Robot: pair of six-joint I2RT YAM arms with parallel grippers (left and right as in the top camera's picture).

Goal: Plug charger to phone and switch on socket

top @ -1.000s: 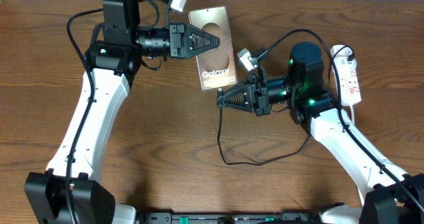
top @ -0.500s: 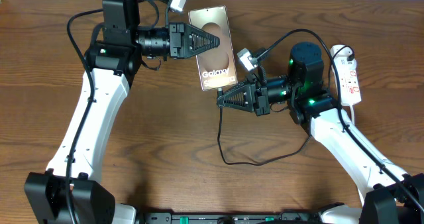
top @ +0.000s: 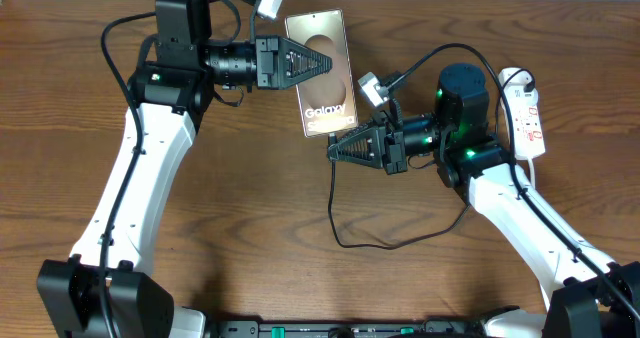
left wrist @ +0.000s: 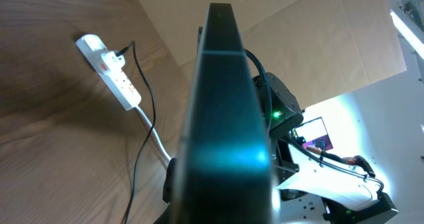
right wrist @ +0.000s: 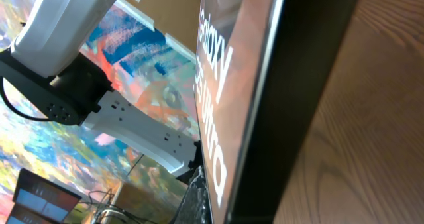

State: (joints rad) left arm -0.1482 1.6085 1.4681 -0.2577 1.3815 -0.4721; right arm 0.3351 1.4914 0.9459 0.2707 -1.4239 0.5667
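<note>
clamping the phone (top: 330, 103), long axis far-to-near, left pincer (top: 327, 63) faces right pincer (top: 333, 150), closed on the charger (top: 333, 208).

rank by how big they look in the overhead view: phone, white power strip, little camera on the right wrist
1. phone, clearly largest, though it seems lifted off the table, nearer the camera
2. power strip
3. right wrist camera, smallest
</note>
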